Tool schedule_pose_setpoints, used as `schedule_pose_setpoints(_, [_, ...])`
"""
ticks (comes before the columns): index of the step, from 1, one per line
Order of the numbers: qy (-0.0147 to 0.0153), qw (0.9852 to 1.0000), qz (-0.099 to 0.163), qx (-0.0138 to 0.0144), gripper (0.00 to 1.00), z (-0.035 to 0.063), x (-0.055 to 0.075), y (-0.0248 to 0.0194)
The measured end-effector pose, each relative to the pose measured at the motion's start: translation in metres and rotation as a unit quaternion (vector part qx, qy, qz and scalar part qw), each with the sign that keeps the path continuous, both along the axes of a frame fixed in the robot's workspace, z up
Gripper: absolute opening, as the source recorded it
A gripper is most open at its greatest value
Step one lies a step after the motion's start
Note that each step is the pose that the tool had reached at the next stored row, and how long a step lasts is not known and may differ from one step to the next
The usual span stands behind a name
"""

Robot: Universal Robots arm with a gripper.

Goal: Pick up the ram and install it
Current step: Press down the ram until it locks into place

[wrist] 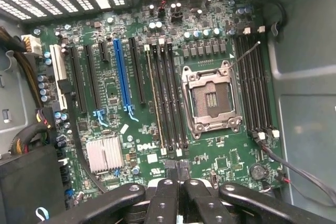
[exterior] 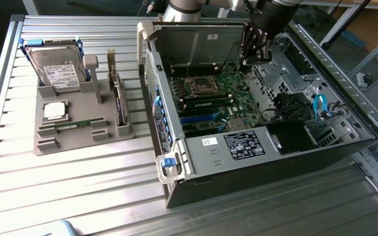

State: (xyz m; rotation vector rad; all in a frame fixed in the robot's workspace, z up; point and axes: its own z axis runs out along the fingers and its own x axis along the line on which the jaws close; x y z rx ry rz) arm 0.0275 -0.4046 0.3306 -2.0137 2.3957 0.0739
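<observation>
The ram (exterior: pixel 77 124), a narrow green stick, lies flat in a slot of the grey holder tray (exterior: pixel 47 147) at the exterior view's left. My gripper (exterior: pixel 255 58) hangs inside the open computer case, far from the tray, above the back of the motherboard (exterior: pixel 238 105). In the wrist view its black fingers (wrist: pixel 164 192) are pressed together and the gripper (wrist: pixel 178 170) is shut with nothing in it. Below lie the long black memory slots (wrist: pixel 176 98) beside the empty processor socket (wrist: pixel 211 98). One slot (wrist: pixel 155 98) seems to hold a thin board seen edge-on.
The tray also carries a hard drive (exterior: pixel 56 71), a square silver processor (exterior: pixel 54 110) and an upright card (exterior: pixel 116 96). The case's metal walls (exterior: pixel 196 42), drive cage (exterior: pixel 310 130) and loose cables (wrist: pixel 294 169) crowd the motherboard. The ribbed metal table (exterior: pixel 77 191) runs around the case.
</observation>
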Motion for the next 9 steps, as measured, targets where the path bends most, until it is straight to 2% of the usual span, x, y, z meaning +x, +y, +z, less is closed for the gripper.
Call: schedule_pose_setpoints(9, [0.0,0.9997,-0.025,0.0,0.11,0.0,0.0,0.0004])
